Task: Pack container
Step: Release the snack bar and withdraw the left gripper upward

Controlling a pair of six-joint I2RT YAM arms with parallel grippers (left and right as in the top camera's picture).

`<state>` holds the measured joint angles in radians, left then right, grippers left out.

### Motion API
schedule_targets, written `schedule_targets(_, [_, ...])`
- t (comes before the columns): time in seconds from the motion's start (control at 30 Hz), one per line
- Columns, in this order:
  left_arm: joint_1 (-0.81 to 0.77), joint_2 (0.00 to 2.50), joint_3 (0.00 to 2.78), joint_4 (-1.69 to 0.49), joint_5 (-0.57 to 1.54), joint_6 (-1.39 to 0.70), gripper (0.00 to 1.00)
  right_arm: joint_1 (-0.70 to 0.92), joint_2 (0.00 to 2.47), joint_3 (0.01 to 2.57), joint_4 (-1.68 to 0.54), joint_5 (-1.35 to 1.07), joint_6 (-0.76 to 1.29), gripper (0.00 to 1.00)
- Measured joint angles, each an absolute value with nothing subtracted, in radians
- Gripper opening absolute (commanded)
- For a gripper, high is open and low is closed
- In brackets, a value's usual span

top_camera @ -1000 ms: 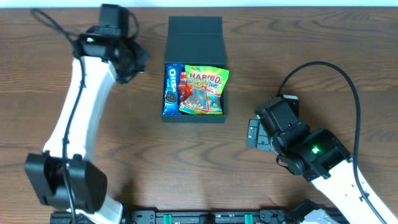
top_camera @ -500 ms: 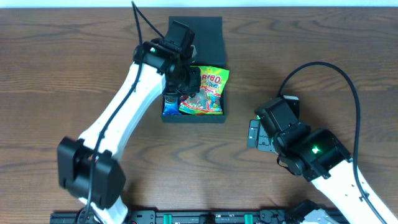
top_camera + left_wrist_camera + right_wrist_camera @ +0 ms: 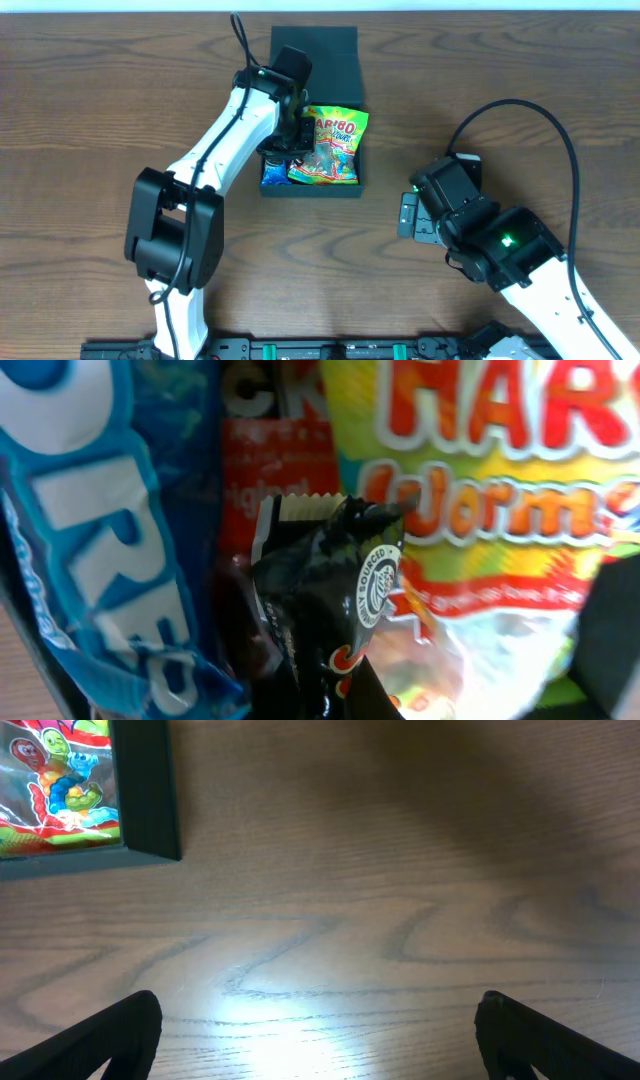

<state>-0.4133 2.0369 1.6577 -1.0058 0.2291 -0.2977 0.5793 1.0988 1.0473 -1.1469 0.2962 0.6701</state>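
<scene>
The dark square container (image 3: 314, 189) stands at the table's far middle with its flap lid (image 3: 315, 45) open at the back. Inside lie a blue Oreo packet (image 3: 271, 173) at the left and a Haribo packet (image 3: 334, 146) at the right. My left gripper (image 3: 289, 139) is down in the container's left half, shut on a small black snack packet (image 3: 328, 590). It holds this packet over a red packet (image 3: 275, 460) between the Oreo packet (image 3: 90, 510) and the Haribo packet (image 3: 500, 490). My right gripper (image 3: 407, 216) is open and empty over bare table, to the right of the container.
The right wrist view shows the container's near right corner (image 3: 146, 782) with the Haribo packet (image 3: 55, 780) inside, and wood table between the open fingers (image 3: 320, 1040). The right arm's black cable (image 3: 560, 130) loops over the table at the right.
My left arm swung from the table's far left over to the container and lowered its gripper into the left half. The right arm has not moved.
</scene>
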Motion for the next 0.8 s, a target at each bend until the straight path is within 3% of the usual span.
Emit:
schedule_targets(0.03, [-0.413, 2.039, 1.658, -1.006, 0.224, -0.301, 0.27, 0.579, 1.099, 1.047, -1.147, 0.296, 0.670, 0.99])
schedule_targets(0.07, [-0.413, 2.039, 1.658, -1.005, 0.218, -0.308, 0.29, 0.579, 1.099, 1.047, -1.149, 0.296, 0.670, 0.99])
schedule_targets(0.33, [-0.414, 2.040, 1.680, -1.054, 0.202, -0.318, 0.36, 0.579, 1.099, 1.047, -1.163, 0.296, 0.670, 0.99])
schedule_targets(0.57, [-0.414, 2.040, 1.837, -1.188, 0.195, -0.317, 0.36, 0.579, 1.099, 1.047, -1.163, 0.296, 0.670, 0.99])
schedule_targets(0.7, [-0.413, 2.040, 1.939, -1.219, 0.189, -0.286, 0.60, 0.579, 1.099, 1.047, -1.163, 0.297, 0.670, 0.99])
schedule_targets(0.73, [-0.411, 2.040, 1.966, -1.220, 0.183, -0.271, 0.73, 0.579, 1.099, 1.047, -1.163, 0.296, 0.670, 0.99])
schedule_targets(0.77, [-0.407, 2.040, 1.992, -1.221, 0.175, -0.263, 0.95, 0.579, 1.099, 1.047, -1.163, 0.296, 0.670, 0.99])
schedule_targets(0.8, [-0.402, 2.040, 2.011, -1.221, 0.168, -0.255, 0.95, 0.579, 1.099, 1.047, -1.163, 0.296, 0.670, 0.99])
